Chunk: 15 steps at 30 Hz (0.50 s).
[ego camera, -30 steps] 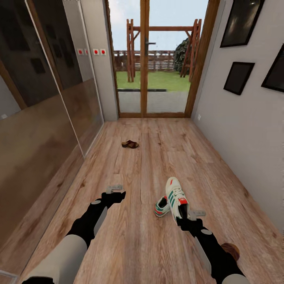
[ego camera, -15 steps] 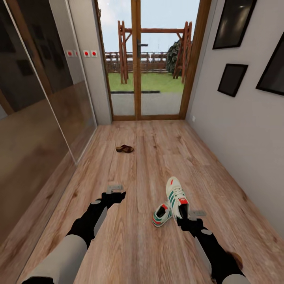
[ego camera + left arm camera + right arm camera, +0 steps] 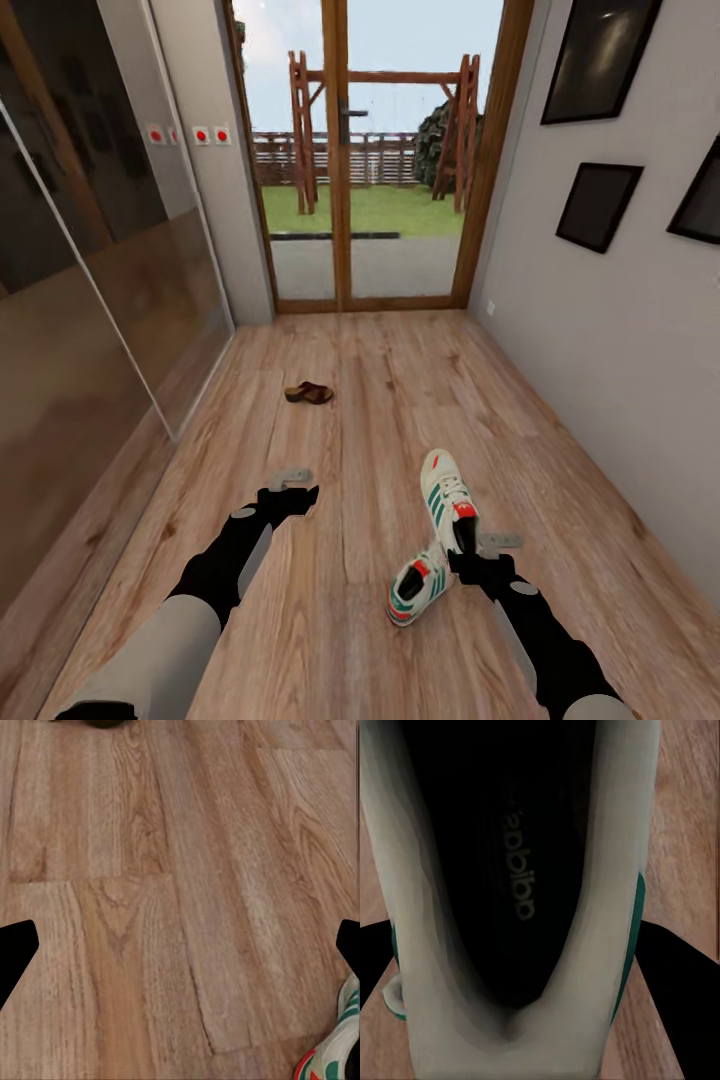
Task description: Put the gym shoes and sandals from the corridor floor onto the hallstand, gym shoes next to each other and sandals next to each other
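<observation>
**One sneaker gripped, one on the floor**

The right gripper (image 3: 467,548) is clamped on the heel end of a sneaker (image 3: 447,497), which points ahead toward the glass door (image 3: 345,180) at the far end of the corridor. In the right wrist view this sneaker (image 3: 510,870) shows its dark inside between the two black fingers (image 3: 679,975).

The second sneaker (image 3: 417,590) lies on the wood floor (image 3: 400,400), just beside the right gripper on its inner side, toe pointing away from the robot. Its edge also shows in the left wrist view (image 3: 337,1050).

The left gripper (image 3: 292,484) hangs over bare floor with its jaws spread and nothing between them.

A brown sandal (image 3: 308,393) lies on the floor well ahead, nearer the left wall with its glossy sliding panels (image 3: 90,300). Dark picture frames (image 3: 598,205) hang on the right wall.
</observation>
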Motion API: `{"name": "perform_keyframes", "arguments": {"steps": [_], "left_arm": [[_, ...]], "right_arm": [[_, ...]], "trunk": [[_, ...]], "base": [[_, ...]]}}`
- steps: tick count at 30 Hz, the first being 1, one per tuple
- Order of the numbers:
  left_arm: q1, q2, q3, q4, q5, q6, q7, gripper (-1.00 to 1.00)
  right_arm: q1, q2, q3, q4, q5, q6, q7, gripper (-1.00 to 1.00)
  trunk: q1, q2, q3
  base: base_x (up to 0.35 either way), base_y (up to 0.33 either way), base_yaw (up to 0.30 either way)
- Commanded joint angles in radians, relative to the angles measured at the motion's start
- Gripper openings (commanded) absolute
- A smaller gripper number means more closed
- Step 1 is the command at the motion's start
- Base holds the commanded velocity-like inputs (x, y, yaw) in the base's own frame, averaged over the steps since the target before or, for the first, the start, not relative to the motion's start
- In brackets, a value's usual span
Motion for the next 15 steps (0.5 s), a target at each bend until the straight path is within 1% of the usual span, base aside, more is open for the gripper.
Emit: {"name": "perform_keyframes", "arguments": {"steps": [1,5,10,13,15], "left_arm": [[0.0,0.0,0.0,-0.002,0.001,0.006,-0.002,1.0],[0.0,0.0,0.0,-0.002,0.001,0.006,-0.002,1.0],[0.0,0.0,0.0,-0.002,0.001,0.006,-0.002,1.0],[0.0,0.0,0.0,-0.002,0.001,0.006,-0.002,1.0],[0.0,0.0,0.0,-0.002,0.001,0.006,-0.002,1.0]], "right_arm": [[0.0,0.0,-0.001,-0.002,-0.001,0.006,0.0,-1.0],[0.0,0.0,-0.001,-0.002,-0.001,0.006,0.0,-1.0],[0.0,0.0,-0.001,-0.002,-0.002,0.006,0.0,-1.0],[0.0,0.0,-0.002,-0.002,-0.002,0.006,0.0,-1.0],[0.0,0.0,-0.002,-0.002,-0.002,0.006,0.0,-1.0]], "trunk": [[0.0,0.0,0.0],[0.0,0.0,0.002],[0.0,0.0,0.002],[0.0,0.0,0.003],[0.0,0.0,0.004]], "base": [[0.343,0.0,-0.204],[0.343,0.0,-0.163],[0.326,0.001,-0.008],[0.237,0.138,-0.027],[0.19,0.239,-0.153]]}}
